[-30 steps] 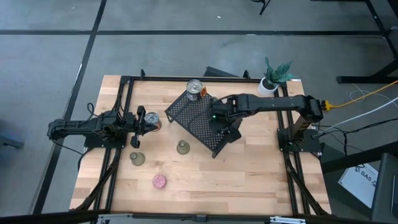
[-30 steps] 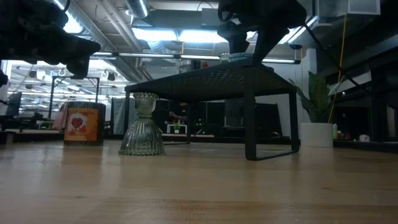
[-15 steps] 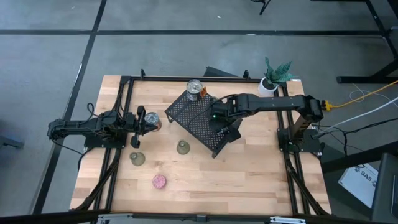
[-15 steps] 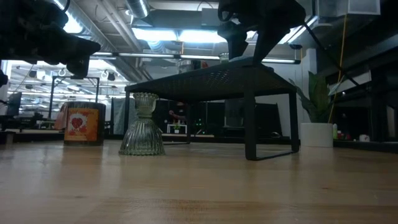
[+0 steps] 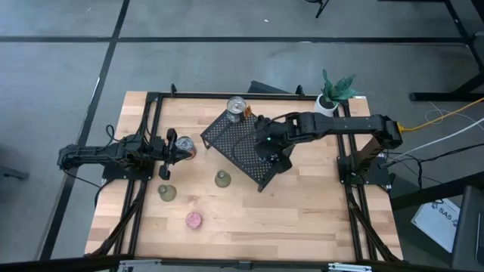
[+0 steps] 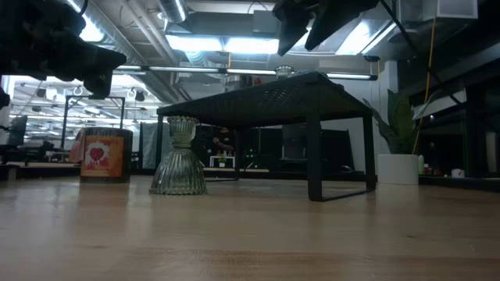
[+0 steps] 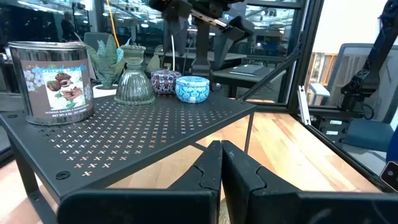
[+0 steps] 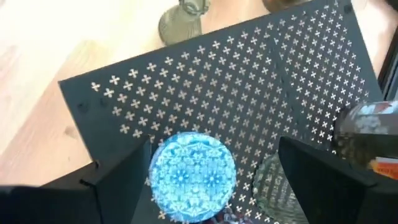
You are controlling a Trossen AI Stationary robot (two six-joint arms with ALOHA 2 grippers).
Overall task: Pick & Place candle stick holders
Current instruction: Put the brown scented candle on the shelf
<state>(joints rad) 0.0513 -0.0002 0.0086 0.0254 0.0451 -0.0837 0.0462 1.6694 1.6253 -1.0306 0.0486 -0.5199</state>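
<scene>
A blue patterned holder (image 8: 193, 174) stands on the black perforated shelf (image 5: 238, 147). A purple holder (image 7: 165, 81) and a clear glass one (image 7: 134, 78) stand next to it. My right gripper (image 8: 214, 146) hangs open just above the blue holder, one finger on either side, touching nothing. Two olive-green holders (image 5: 222, 179) (image 5: 166, 193) and a pink one (image 5: 193, 220) stand on the table. My left gripper (image 7: 221, 165) waits shut at the table's left, pointing level at the shelf.
A tin can (image 5: 237, 107) stands on the shelf's far corner and another can (image 5: 184, 146) on the table by my left gripper. A small white pot with a plant (image 5: 333, 91) is at the far right. Bare wood lies along the table's near edge.
My right gripper has risen from the shelf top and tipped a little less steeply. The blue holder it stood around stays on the shelf.
</scene>
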